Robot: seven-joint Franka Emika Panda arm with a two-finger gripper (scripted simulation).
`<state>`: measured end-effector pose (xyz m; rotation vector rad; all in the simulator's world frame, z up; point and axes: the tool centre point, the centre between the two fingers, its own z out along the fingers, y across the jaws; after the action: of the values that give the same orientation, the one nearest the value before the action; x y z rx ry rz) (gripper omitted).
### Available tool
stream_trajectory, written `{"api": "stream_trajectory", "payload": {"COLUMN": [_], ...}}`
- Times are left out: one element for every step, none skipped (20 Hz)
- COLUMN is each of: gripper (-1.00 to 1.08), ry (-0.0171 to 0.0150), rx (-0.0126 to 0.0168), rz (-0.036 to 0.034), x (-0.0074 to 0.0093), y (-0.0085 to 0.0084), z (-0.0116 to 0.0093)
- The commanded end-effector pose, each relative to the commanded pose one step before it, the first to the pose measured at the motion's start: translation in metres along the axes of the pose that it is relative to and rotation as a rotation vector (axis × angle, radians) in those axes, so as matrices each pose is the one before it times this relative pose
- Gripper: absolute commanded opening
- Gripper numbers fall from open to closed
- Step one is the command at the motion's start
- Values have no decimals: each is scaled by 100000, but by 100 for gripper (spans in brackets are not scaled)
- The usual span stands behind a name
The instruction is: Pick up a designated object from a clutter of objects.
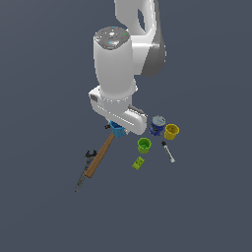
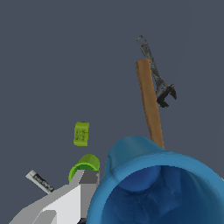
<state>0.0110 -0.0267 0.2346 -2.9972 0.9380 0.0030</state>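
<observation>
While clamped on the blue cup (image 2: 162, 188), end effector (image 1: 118, 129) beside hammer handle (image 2: 149, 104), green cup (image 1: 143, 144) near.

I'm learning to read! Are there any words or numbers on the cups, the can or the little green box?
Nothing here can be read.
Small green box: dark marks on top, too blurred to read.
Dark-blue can: pale patches on its label, too small to read.
Slim grey tool: dark specks, too blurred to read.
Blue cup, green cup, yellow cup: plain, no writing.
</observation>
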Motion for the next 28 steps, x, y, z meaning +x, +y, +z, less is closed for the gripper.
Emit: {"api": "stream_trajectory", "payload": {"gripper": [-100, -100, -100, -100, -100, -100, -100, -100, -100, -100, -100, -100, -100, -100, -100, -100, -100, -100, -100, -100, -100, -100, -100, -100, -100, -100, -100, -100], "ry": [185, 0, 46, 0, 46, 0, 46, 46, 0, 46, 0, 0, 45, 0, 0, 0, 0, 0, 0, 0, 0, 0, 0, -47, 0, -46, 0, 0], "rx": [-30, 0, -51, 0, -50, 0, -50, -50, 0, -49, 0, 0, -49, 0, 0, 0, 0, 0, 0, 0, 0, 0, 0, 50, 0, 50, 0, 0], "rz": [10, 0, 8, 0, 10, 0, 12, 14, 0, 16, 0, 0, 19, 0, 0, 0, 0, 0, 0, 0, 0, 0, 0, -8, 0, -12, 0, 0], "x": [-1702, -671, -685, -680, -696, -693, -710, -719, -720, -741, -745, -761, -772, -742, -720, -698, -674, -650, -625, -598, -569, -538, -505, -452, -430, -373, -347, -305], "y": [-16, -6, -16, -7, -17, -8, -18, -19, -12, -22, -16, -19, -30, -24, -26, -29, -32, -34, -37, -39, -41, -43, -45, -28, -47, -30, -46, -44], "z": [-1758, -688, -701, -702, -716, -720, -735, -746, -755, -773, -786, -804, -811, -788, -767, -745, -723, -698, -673, -645, -616, -584, -550, -514, -473, -431, -385, -340]}}
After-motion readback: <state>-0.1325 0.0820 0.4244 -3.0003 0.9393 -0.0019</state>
